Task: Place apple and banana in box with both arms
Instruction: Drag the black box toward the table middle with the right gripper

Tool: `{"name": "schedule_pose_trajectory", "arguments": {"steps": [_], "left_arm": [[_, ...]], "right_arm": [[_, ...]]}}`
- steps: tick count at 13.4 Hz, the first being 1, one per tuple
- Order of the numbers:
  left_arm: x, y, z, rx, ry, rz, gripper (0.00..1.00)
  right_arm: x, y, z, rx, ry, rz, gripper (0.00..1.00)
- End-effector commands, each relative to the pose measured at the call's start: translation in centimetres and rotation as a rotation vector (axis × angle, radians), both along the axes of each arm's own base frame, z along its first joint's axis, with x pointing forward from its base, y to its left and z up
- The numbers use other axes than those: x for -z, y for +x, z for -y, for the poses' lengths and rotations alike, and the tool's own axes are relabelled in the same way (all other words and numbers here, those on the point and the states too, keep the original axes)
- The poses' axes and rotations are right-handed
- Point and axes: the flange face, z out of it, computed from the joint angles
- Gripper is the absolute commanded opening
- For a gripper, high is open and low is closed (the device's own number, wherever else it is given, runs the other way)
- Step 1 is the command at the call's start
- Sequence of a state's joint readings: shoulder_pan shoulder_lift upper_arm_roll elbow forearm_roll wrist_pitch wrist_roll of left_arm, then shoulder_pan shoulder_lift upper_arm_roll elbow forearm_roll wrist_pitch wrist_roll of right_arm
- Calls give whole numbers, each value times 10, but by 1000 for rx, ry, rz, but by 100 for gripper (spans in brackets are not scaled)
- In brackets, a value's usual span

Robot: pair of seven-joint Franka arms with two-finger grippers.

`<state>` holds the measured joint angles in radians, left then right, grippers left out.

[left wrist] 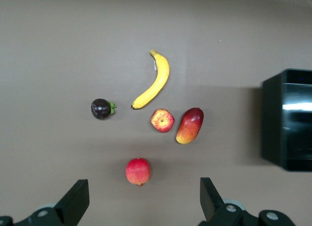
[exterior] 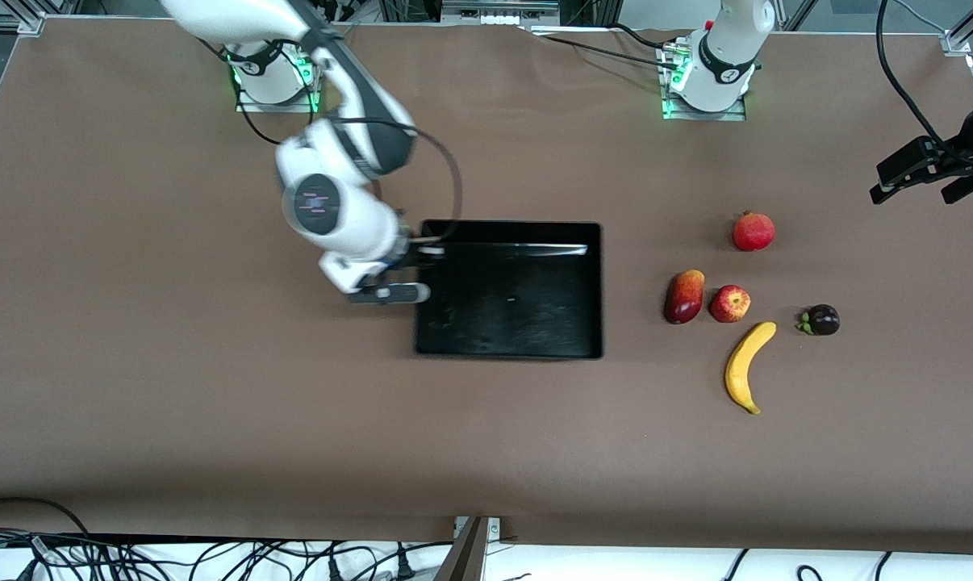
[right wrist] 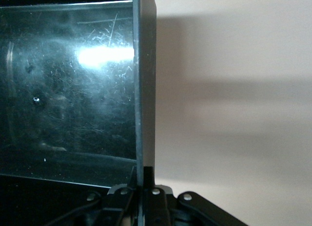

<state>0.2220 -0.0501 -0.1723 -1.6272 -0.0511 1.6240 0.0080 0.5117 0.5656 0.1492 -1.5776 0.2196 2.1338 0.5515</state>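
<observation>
Notably, the right gripper (exterior: 412, 270) is largely hidden in the front view by its own white wrist; only a black finger and a grey fitting show at the box (exterior: 509, 339) wall nearest the right arm's end of the table. In the right wrist view the jaws are seen clenched on that thin black wall (right wrist: 144, 89), which runs straight up from between them, while the glossy box floor is blurred by a bright reflection. No readable writing is found on the box or on the fruit; a small pale mark on the banana cannot be made out.

The left gripper (exterior: 926, 173) is cut off at the frame edge in the front view, held in the air over bare table (exterior: 212, 420) toward the left arm's end. Its jaws are released — two black fingers (left wrist: 75, 199) stand well apart in the left wrist view, with nothing between them.

The apple (exterior: 729, 303) lies on the table, well apart from the box, just beside an oval dark-red-and-orange fruit (exterior: 684, 296). The banana (exterior: 748, 367) lies nearer to the front camera than the apple, one tip close to it. A larger red round fruit (exterior: 753, 231) lies farther from the camera, and a dark purple fruit (exterior: 821, 319) lies toward the left arm's end. Neither task fruit is touched by either gripper — both lie clear of the left gripper's open jaws.
</observation>
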Motion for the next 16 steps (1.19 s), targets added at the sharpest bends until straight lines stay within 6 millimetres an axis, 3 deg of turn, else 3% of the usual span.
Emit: {"name": "schedule_pose_trajectory", "arguments": {"steps": [1, 4, 7, 8, 9, 10, 12, 15, 16], "left_arm": [[-6, -1, -1, -5, 14, -8, 100], [-5, 0, 0, -5, 14, -10, 100], [5, 5, 3, 18, -1, -26, 100], [8, 7, 3, 38, 2, -32, 100], [12, 9, 8, 67, 9, -39, 100], [20, 10, 9, 69, 9, -57, 100], [48, 22, 4, 67, -4, -106, 100], [97, 40, -2, 65, 12, -171, 100], [115, 44, -2, 72, 29, -168, 100]], "right_arm": [[12, -6, -51, 46, 56, 59, 0], [48, -28, -84, 11, 56, 90, 0], [58, -30, -86, -19, 36, 120, 0], [58, -28, -83, -13, 35, 122, 67], [55, -27, -84, -14, 43, 132, 100], [45, -25, -83, -19, 50, 145, 100], [5, -18, -68, -13, 52, 154, 100], [-68, 4, 5, -13, 16, 109, 100], [-88, 9, 39, -7, -1, 99, 100]]}}
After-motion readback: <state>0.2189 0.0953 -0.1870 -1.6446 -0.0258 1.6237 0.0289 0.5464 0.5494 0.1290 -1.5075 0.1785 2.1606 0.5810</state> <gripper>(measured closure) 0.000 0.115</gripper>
